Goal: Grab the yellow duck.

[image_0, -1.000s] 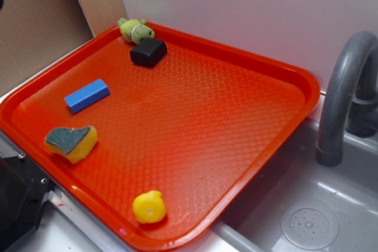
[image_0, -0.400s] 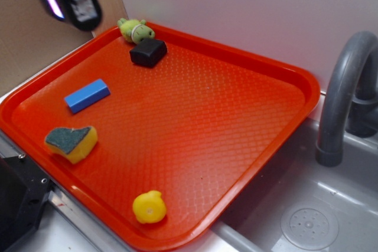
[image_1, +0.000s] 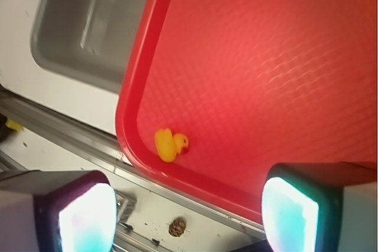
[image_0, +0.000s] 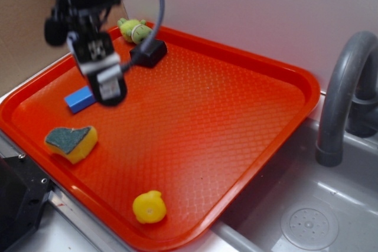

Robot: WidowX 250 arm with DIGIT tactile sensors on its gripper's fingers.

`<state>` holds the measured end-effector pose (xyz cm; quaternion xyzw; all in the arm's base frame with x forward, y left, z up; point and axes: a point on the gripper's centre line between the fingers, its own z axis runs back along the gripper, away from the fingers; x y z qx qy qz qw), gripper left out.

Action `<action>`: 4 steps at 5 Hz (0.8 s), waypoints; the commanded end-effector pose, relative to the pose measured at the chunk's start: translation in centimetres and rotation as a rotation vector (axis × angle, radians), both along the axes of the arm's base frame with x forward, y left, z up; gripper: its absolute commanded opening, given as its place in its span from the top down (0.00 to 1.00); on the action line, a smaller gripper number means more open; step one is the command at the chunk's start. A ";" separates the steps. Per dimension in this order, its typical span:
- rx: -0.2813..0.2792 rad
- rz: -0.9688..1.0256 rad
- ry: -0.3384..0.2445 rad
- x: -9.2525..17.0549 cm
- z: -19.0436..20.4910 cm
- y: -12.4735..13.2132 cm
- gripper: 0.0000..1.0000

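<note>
The red tray [image_0: 254,72] serves as the landmark: it sits beside a grey sink [image_0: 307,205] with a curved grey faucet [image_0: 342,98]. The yellow duck [image_0: 149,206] rests inside the tray close to its near edge, by the rounded front corner, and the wrist view shows it lying just inside the rim there, apart from everything else. The end effector [image_0: 103,75] hangs above the tray's left-back part, well apart from the duck, with nothing between its fingers; in the wrist view the two finger pads [image_1: 88,216] stand wide apart at the bottom corners of the picture, so it is open. A blue block [image_0: 78,100] lies on the tray's left side, partly hidden behind the end effector. A yellow sponge [image_0: 72,141] with a green-grey top lies near the tray's left front edge. A black block [image_0: 150,51] sits near the tray's back corner, with a pale green plush toy [image_0: 134,29] just behind it at the rim
</note>
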<state>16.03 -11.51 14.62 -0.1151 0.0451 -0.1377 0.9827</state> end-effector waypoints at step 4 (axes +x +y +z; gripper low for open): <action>0.058 -0.170 0.115 -3.4 -10.6 -5.1 0.00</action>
